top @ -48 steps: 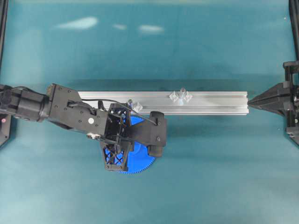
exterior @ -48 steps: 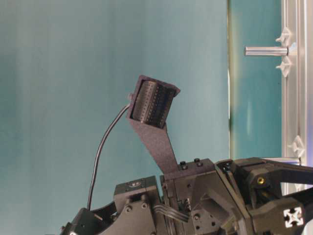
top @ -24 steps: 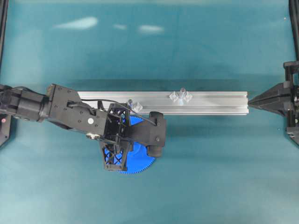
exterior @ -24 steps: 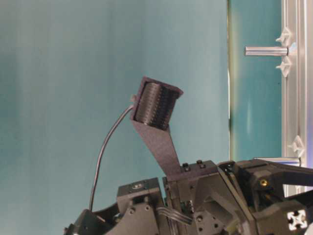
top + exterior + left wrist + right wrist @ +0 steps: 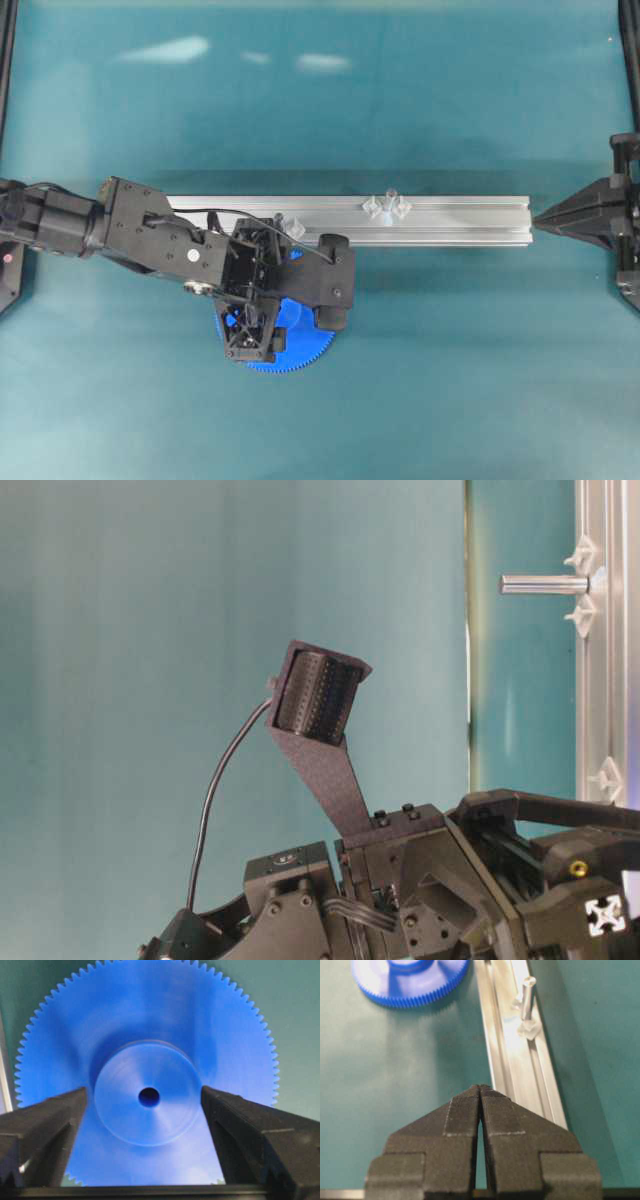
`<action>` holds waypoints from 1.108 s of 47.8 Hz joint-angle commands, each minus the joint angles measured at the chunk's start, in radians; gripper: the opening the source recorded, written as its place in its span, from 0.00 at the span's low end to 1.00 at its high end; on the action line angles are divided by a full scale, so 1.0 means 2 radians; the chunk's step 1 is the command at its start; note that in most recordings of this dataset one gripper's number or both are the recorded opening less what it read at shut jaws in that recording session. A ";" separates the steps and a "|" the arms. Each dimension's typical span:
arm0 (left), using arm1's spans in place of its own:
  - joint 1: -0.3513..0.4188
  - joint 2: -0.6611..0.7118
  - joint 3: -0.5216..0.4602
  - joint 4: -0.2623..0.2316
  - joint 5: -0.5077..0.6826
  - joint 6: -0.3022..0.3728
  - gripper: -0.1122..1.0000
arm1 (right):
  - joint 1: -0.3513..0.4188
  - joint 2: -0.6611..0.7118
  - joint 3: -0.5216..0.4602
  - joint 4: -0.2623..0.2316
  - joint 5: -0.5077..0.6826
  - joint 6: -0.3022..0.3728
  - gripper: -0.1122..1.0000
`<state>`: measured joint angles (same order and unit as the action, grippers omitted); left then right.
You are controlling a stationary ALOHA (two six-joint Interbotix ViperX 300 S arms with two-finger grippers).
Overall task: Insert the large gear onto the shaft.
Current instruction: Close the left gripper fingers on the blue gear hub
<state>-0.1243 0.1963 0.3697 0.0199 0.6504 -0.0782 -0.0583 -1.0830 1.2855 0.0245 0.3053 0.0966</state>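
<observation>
Overhead first: left hand [image 5: 283, 313] sits low over the large gear [image 5: 300, 345], which lies flat on the teal surface [image 5: 450, 380] just on the near side of the aluminium rail [image 5: 460, 222]. Arm covers most of the gear, only its lower right rim shows. The shaft [image 5: 389, 199] stands on the rail with its clear base pieces, well apart from the gear and to its right. A second clear fitting [image 5: 294, 228] sits on the rail close to the hand. Right hand [image 5: 540, 217] is parked at the rail's right end, pointing at it, probably just out of the way.

Table-level view: mostly the left arm's black body and camera mount; the shaft [image 5: 545, 584] sticks out from the rail [image 5: 605, 680] at top right. Gear not visible here.

Left wrist view: the gear [image 5: 145, 1075] fills the frame, hub up, centre hole clear. The two fingers [image 5: 45, 1120] stand apart, one on each side of the raised hub, apparently not touching it. Likely lined up to pinch the hub so the hole stays free for the pin.

Right wrist view: right hand [image 5: 480, 1091] has its fingers together, holding nothing. Gear [image 5: 410, 980] lies top left on the surface, shaft [image 5: 527, 995] upright on the rail [image 5: 520, 1065] ahead. Gear not yet on the shaft.
</observation>
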 commanded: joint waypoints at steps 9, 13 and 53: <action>-0.001 -0.017 -0.010 0.001 -0.003 0.000 0.95 | -0.001 0.002 -0.005 0.002 -0.002 0.005 0.15; -0.001 -0.015 -0.010 0.001 -0.002 -0.001 0.95 | -0.001 0.003 -0.005 0.002 -0.002 0.005 0.15; -0.008 -0.012 -0.011 0.000 0.000 -0.007 0.95 | -0.001 0.003 -0.005 0.002 -0.002 0.006 0.15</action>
<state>-0.1304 0.1948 0.3682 0.0184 0.6535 -0.0905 -0.0583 -1.0845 1.2855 0.0245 0.3053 0.0982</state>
